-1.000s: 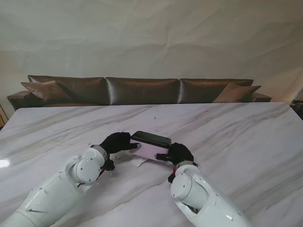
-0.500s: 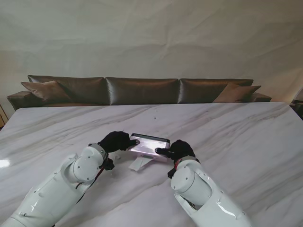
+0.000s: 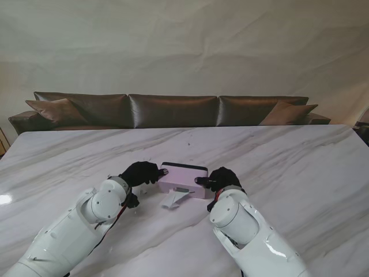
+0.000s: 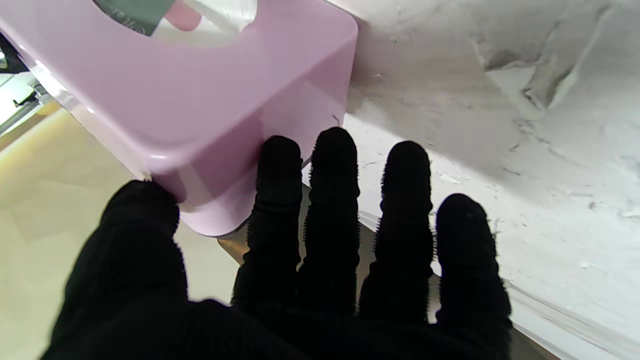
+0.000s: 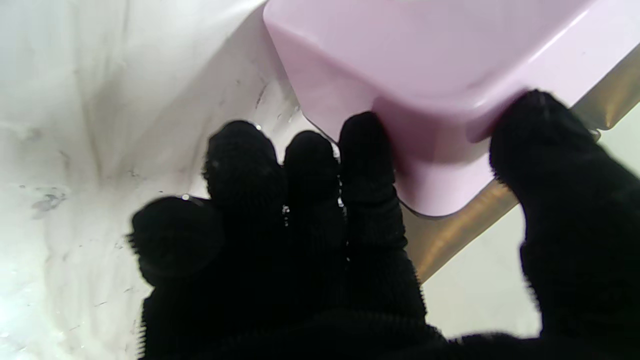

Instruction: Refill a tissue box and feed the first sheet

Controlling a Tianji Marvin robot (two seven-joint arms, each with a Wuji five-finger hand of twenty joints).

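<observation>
Now your left hand (image 3: 140,172) pinches the pink tissue box (image 3: 183,179) at its nine o'clock end, your right hand (image 3: 221,178) pinches three o'clock; box mid-table (image 3: 277,156), white sheet (image 3: 172,199) at six o'clock.

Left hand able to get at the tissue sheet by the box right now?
Probably not yet: the left hand is clamped on the pink box. The sheet lies uncovered on the table just nearer to me, so once it lets go the way looks free.
</observation>
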